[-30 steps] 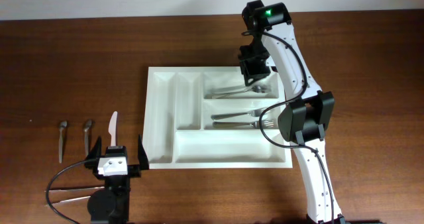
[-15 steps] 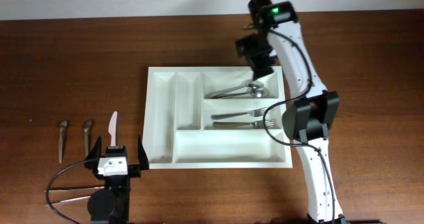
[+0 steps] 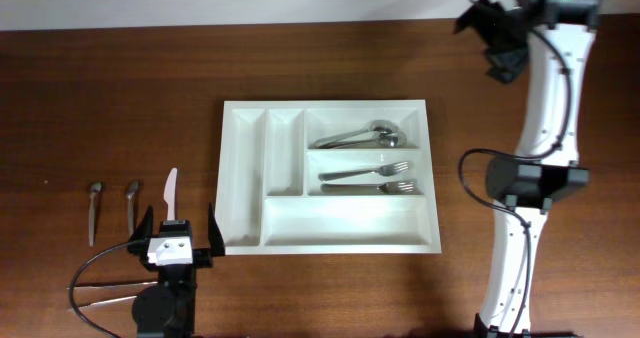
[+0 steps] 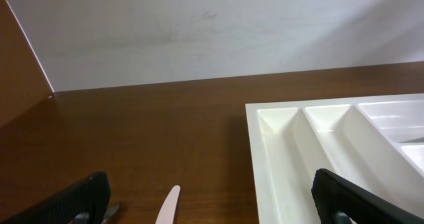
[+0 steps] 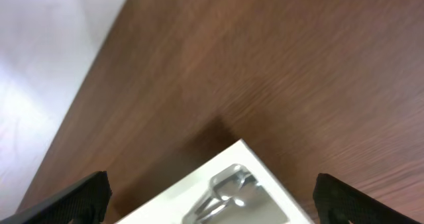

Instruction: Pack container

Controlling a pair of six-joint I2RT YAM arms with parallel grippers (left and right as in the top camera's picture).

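Sitting at the middle of a brown wooden table (image 3: pixel 100 98), the container (image 3: pixel 340 221) was a white plastic cutlery tray seen from overhead. It had two narrow upright compartments on its left and three long horizontal ones on its right. Two metal spoons (image 3: pixel 360 136) lay together in the top long compartment, bowls to the right. Two metal forks (image 3: pixel 368 178) lay side by side in the middle one, tines to the right.

Near the tray's lower left corner, the left gripper (image 3: pixel 178 223) hung raised above the table's front, its fingers spread wide and holding nothing. A white plastic knife (image 3: pixel 171 190) lay on the table just ahead of it, with its near end between the spread fingers. Further left, two small metal utensils (image 3: pixel 94 210) lay side by side, well apart from the tray.

Beyond the tray's upper right corner, the right gripper (image 3: pixel 490 43) hung near the table's far edge. Its fingers were also wide apart and held nothing.
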